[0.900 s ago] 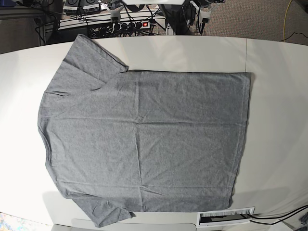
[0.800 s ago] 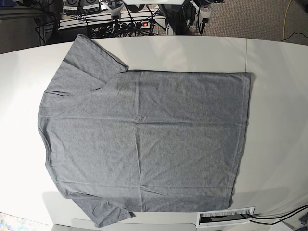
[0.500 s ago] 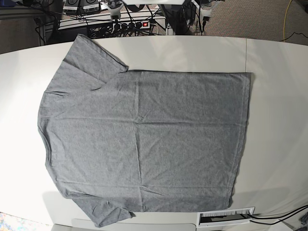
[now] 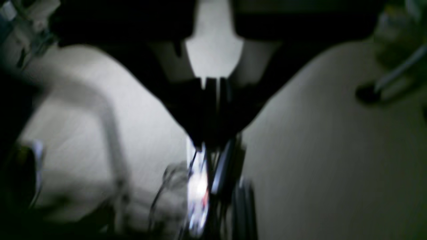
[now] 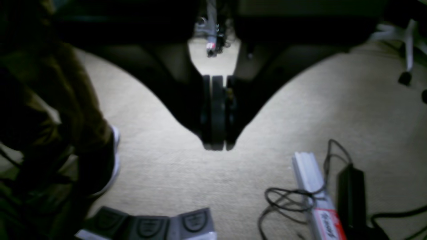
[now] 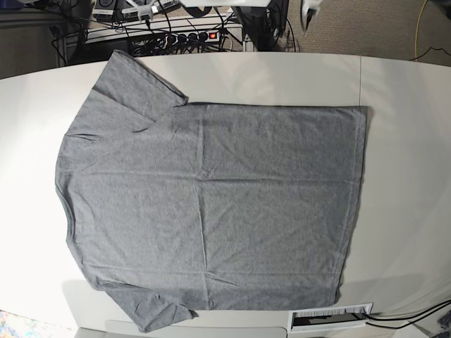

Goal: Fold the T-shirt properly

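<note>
The T-shirt [image 6: 211,211] lay spread flat on the tabletop [image 6: 409,141], ready for folding; the left tool [image 4: 210,140] and right tool [image 5: 215,143] were both pressed together, empty.

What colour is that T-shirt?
Plain heather grey T-shirt, no print; clearest in the base view.

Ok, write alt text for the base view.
A heather-grey T-shirt lies spread flat and unfolded on a white table, collar to the left, hem to the right. Cables and a power strip sit beyond the far edge.
</note>
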Tool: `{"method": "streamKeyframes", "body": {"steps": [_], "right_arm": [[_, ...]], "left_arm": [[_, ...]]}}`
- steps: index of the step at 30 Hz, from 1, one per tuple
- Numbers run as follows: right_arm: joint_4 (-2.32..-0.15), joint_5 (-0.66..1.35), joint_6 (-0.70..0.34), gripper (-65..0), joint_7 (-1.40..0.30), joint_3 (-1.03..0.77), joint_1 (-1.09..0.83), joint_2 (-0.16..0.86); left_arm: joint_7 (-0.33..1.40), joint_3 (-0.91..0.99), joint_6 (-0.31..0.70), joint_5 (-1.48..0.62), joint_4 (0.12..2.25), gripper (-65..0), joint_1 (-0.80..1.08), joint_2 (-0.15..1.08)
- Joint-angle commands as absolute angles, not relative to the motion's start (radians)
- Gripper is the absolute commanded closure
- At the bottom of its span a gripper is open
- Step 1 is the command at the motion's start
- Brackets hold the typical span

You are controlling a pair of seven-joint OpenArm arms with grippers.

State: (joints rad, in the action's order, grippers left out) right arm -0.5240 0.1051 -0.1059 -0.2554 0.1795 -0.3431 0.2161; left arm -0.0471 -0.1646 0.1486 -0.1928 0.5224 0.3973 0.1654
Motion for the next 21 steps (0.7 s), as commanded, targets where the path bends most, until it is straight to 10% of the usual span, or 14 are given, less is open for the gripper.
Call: {"method": "streamKeyframes", "body": {"steps": [1,21], "right_arm": [[-0.551,0.111,-0.109,0.0,-0.261,0.178,-0.368,0.236],[-1.095,0.038,-0.108,0.0,-0.262,0.177,-0.725,0.475]], "left_arm": [[-0.075,-0.166,0.154,-0.194,0.542,0.0,0.403,0.180],[-0.112,-0.166,0.154,-0.201,0.896,0.0,0.683,0.405]]}}
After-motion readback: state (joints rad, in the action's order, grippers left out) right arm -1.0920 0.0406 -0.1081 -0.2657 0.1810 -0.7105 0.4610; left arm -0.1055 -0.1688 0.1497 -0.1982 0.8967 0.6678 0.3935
